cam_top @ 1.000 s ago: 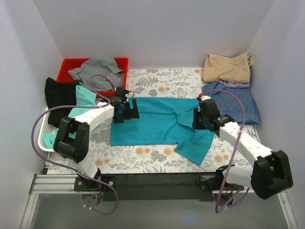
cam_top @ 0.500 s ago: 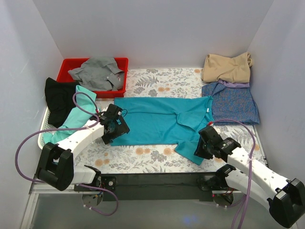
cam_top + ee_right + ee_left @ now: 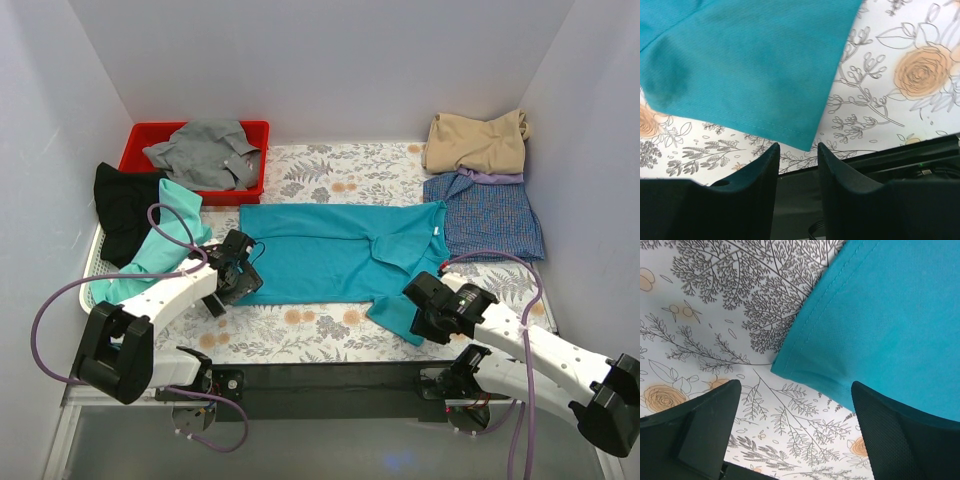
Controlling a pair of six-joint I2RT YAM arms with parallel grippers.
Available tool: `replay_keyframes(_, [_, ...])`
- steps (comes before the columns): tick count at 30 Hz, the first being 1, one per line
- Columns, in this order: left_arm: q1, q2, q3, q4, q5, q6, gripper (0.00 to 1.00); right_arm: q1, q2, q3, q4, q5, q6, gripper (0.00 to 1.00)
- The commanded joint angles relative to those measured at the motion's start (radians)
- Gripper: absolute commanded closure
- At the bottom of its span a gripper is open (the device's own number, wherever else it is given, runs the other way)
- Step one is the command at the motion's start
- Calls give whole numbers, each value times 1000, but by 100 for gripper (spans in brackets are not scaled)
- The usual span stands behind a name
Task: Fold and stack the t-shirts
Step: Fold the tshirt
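Note:
A teal-blue t-shirt [image 3: 330, 252] lies spread flat mid-table, with one sleeve [image 3: 400, 312] pointing to the near right. My left gripper [image 3: 224, 287] is open wide and empty just off the shirt's near-left corner [image 3: 790, 362], which lies between its fingers [image 3: 710, 425] in the left wrist view. My right gripper [image 3: 424, 312] is open narrowly and empty at the sleeve's near corner [image 3: 807, 142], over the table's front edge. A tan shirt [image 3: 476, 140] and a checked shirt [image 3: 492, 216] lie at the far right. Black [image 3: 124, 205] and mint [image 3: 158, 240] shirts lie at the left.
A red bin [image 3: 143, 135] at the far left holds a grey shirt [image 3: 205, 150]. A white basket [image 3: 92, 300] sits under the black and mint shirts. The dark front rail [image 3: 880, 165] runs just below the sleeve. White walls close in three sides.
Both grippers have left the shirt's far part and drawn back toward the near edge, to its near-left corner and near-right sleeve. The shirt still lies about as flat and reaches about as far back.

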Motion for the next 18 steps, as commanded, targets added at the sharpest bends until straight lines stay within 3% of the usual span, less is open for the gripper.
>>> replay_keyframes(1, [-2, 0, 0, 44, -81, -21, 12, 13, -6, 6, -90, 63, 112, 57])
replay_keyframes(3, [-2, 13, -17, 95, -73, -11, 20, 13, -35, -3, -110, 66, 135, 57])
replay_keyframes(9, [1, 57, -34, 162, -48, 11, 27, 21, -66, -21, -127, 44, 200, 56])
replay_keyframes(12, [-1, 72, -41, 191, -29, 28, 13, 21, -14, -12, -124, 49, 206, 44])
replay_keyframes(18, [-1, 73, -60, 204, -16, 46, 9, 44, 44, 9, -87, 45, 192, 39])
